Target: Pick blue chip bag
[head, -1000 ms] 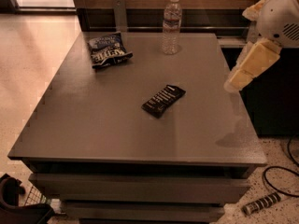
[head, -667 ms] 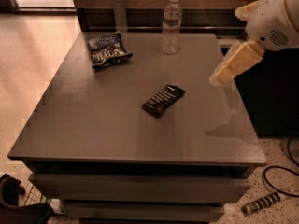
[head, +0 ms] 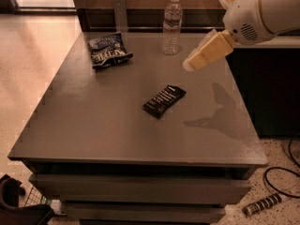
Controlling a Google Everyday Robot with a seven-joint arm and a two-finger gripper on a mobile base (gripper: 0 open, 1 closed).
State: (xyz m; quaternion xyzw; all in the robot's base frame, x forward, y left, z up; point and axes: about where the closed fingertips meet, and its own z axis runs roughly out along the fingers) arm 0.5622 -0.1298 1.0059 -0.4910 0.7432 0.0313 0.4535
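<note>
Gripper (head: 190,64) hovers over tabletop (head: 93,121), right rear part. Water bottle (head: 172,26) upright just left of gripper and behind it: nearest obstacle. Black bar (head: 164,101) flat, nearer camera, left of gripper. Bare lane between them runs left to blue chip bag (head: 109,50).

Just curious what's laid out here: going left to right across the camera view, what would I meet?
First the blue chip bag → clear water bottle → gripper, in the air over the table's right side. The black wrapped bar lies nearer, in line with the bottle, so it is left out.
</note>
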